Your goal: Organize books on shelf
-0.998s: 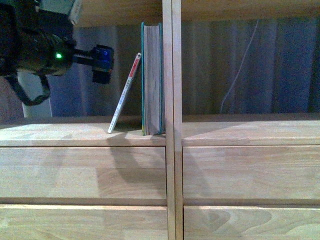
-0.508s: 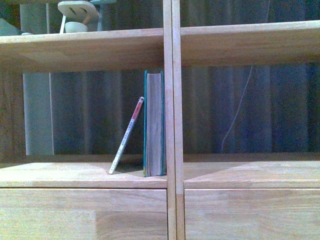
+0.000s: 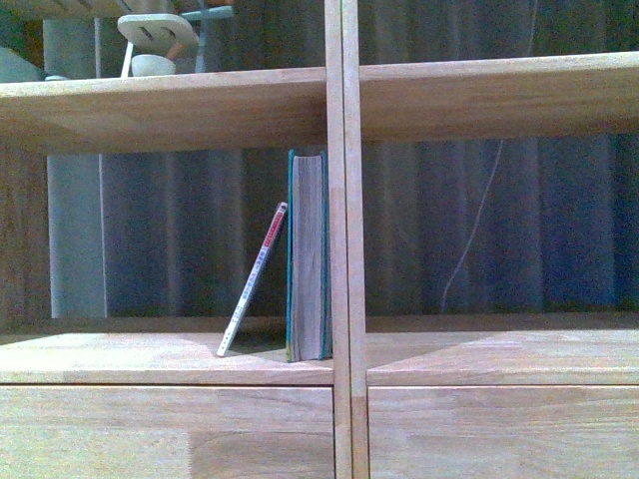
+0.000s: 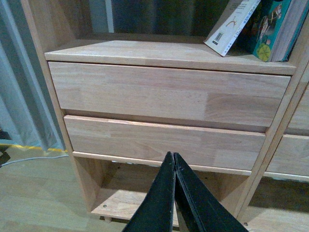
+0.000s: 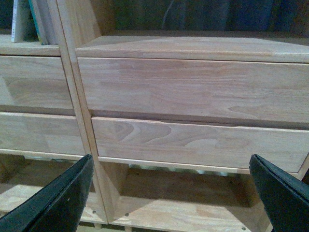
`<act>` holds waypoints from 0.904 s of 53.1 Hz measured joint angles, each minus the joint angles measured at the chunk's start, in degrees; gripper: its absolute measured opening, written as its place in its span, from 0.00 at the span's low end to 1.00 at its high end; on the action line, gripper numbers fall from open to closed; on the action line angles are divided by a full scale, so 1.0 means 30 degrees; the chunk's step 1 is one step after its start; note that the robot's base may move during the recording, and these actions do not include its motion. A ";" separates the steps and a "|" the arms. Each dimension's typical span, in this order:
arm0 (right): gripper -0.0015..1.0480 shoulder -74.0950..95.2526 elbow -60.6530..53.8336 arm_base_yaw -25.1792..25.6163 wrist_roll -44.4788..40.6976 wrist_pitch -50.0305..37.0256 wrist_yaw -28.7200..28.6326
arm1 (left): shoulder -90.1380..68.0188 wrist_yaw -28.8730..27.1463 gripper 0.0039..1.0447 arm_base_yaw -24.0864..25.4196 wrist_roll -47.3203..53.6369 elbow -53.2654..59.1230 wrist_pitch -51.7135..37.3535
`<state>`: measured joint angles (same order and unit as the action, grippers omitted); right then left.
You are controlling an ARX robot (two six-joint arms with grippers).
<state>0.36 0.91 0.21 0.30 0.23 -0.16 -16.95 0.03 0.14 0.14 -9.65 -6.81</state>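
Looking nearly finished: thick teal-covered book (image 3: 309,254) standing upright, thin white red-spined paperback (image 3: 253,292) leaning against it, both above and well apart from closed left pincer (image 4: 174,164); right pincer (image 5: 171,193) gaping empty.

The light-wood shelf (image 3: 180,359) has a central divider (image 3: 342,239) splitting it into open compartments, with drawer fronts (image 4: 164,94) below. On the board of the left compartment the thick teal book (image 3: 309,254) stands upright, hard against the divider, its greyish page edges facing out. Just beside it the thin white paperback (image 3: 253,278) stands tilted, its foot apart from the teal book and its top leaning toward it. On the upper board to the left sits a pale object (image 3: 155,42), too partial to identify.
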 joint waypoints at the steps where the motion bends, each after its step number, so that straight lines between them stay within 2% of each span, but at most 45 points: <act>1: 0.86 0.0000 0.0000 0.0000 0.0000 0.0000 -0.0007 | 0.0109 0.0000 0.02 0.0000 0.0000 0.0124 -0.0022; 7: 0.68 0.0000 0.0000 0.0000 0.0000 0.0000 -0.0007 | 0.0663 -0.0007 0.02 0.0000 0.0000 0.0692 -0.0051; 15: 0.32 0.0000 0.0000 0.0000 0.0000 0.0000 -0.0007 | 0.1668 -0.0007 0.02 0.0000 0.0000 0.1494 -0.0036; 21: 0.13 0.0000 0.0000 0.0000 -0.0007 0.0000 0.0000 | 0.3738 -0.0007 0.02 0.0000 0.0000 0.1778 0.2178; 25: 0.02 -0.0007 0.0000 0.0000 -0.0015 0.0000 -0.0007 | 0.4350 -0.0015 0.02 -0.0007 0.0000 0.1851 0.2317; 31: 0.04 -0.0007 0.0000 0.0000 -0.0058 0.0000 -0.0007 | 0.4619 -0.0022 0.02 -0.0007 0.0000 0.2055 0.2317; 48: 0.57 -0.0007 0.0000 0.0000 -0.0051 0.0000 -0.0007 | 0.5523 -0.0022 0.02 -0.0015 0.0000 0.2987 0.2310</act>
<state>0.34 0.91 0.21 0.14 0.23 -0.19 -0.38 -0.03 0.10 0.14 -0.69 0.12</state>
